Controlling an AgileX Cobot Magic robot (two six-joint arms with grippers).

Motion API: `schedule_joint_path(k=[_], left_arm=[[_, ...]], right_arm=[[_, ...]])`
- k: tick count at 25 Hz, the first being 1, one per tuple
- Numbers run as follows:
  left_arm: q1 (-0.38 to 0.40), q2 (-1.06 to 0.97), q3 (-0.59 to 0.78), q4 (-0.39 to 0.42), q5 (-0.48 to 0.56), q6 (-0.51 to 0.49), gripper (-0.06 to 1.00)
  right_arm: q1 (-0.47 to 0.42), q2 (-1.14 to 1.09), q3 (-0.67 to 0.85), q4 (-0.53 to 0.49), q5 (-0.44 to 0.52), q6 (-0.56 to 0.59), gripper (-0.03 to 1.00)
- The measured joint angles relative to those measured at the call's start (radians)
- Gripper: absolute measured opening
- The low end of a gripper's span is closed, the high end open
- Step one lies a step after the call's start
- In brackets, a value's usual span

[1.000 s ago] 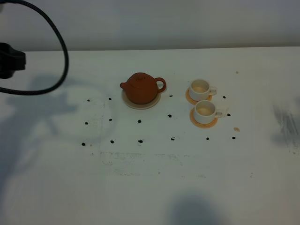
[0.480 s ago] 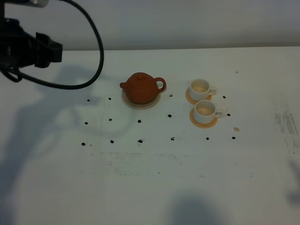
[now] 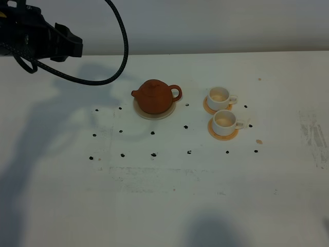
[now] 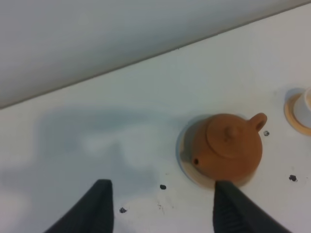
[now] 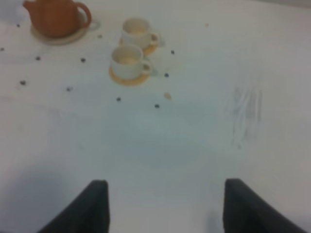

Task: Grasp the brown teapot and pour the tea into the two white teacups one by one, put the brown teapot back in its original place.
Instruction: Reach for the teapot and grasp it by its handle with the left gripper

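The teapot (image 3: 154,96) is seated on its saucer (image 3: 165,115); the left gripper (image 4: 160,190) and right gripper (image 5: 166,187) are seen apart from the teapot, fingers spread, nothing gripped.

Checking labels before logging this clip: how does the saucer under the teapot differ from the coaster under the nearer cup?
Colour: the saucer is pale beige, the coaster orange-tan.
Size: the saucer is clearly wider than the coaster.
Load: the saucer bears the teapot, the coaster a white cup.
Both are round and flat.
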Motion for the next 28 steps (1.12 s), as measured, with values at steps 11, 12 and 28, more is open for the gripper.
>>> schedule_joint_path(k=[11,12,28], left_arm=[[0.000,0.005,-0.012,0.000,0.003,0.023,0.42],[0.000,0.005,-0.012,0.000,0.004,0.023,0.42],[-0.036,0.012,-0.013,0.000,-0.030,0.040,0.42]], right_arm=[[0.000,-0.081,0.035,-0.034,0.040,0.015,0.49],[0.000,-0.084,0.041,-0.034,0.039,0.015,0.49],[-0.010,-0.138,0.048,-0.111,0.037,0.110,0.49]])
